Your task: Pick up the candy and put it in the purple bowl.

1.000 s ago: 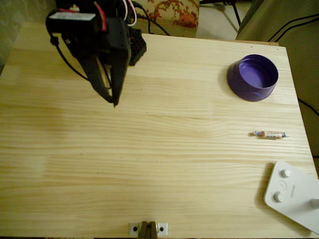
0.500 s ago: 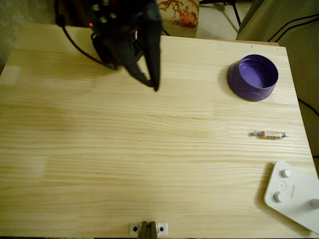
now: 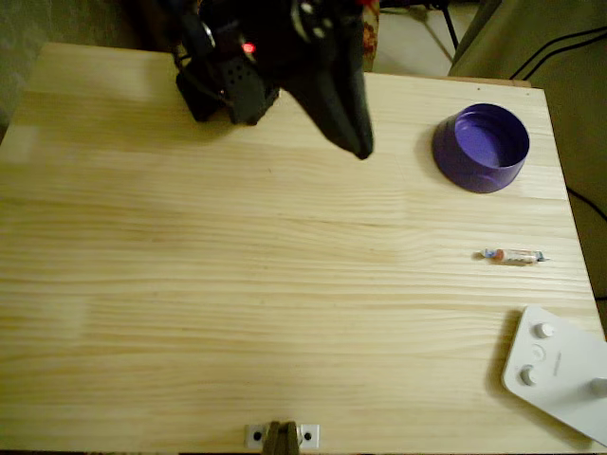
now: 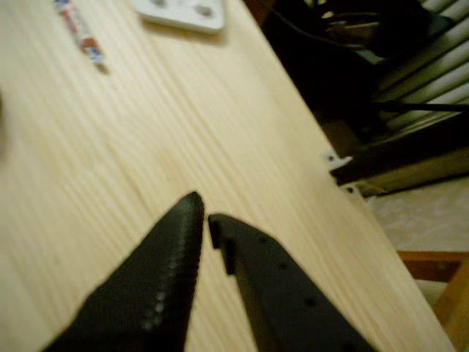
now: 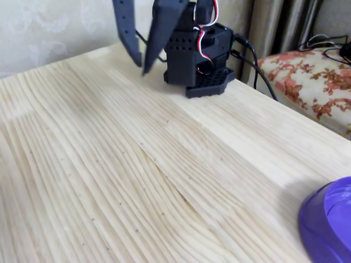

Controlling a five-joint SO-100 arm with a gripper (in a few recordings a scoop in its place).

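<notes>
Pale pine table [image 3: 237, 303].

Overhead view: gripper [image 3: 358, 147] raised near the far edge, left of the purple bowl [image 3: 481, 147]; candy [image 3: 512, 255] lies flat, well apart, between the bowl and a white device [image 3: 560, 370].

Wrist view: fingertips nearly together, holding nothing; candy [image 4: 79, 31] far ahead.

Fixed view: gripper [image 5: 138, 57] aloft.

Advice: open wide, straddle the candy crosswise.
</notes>
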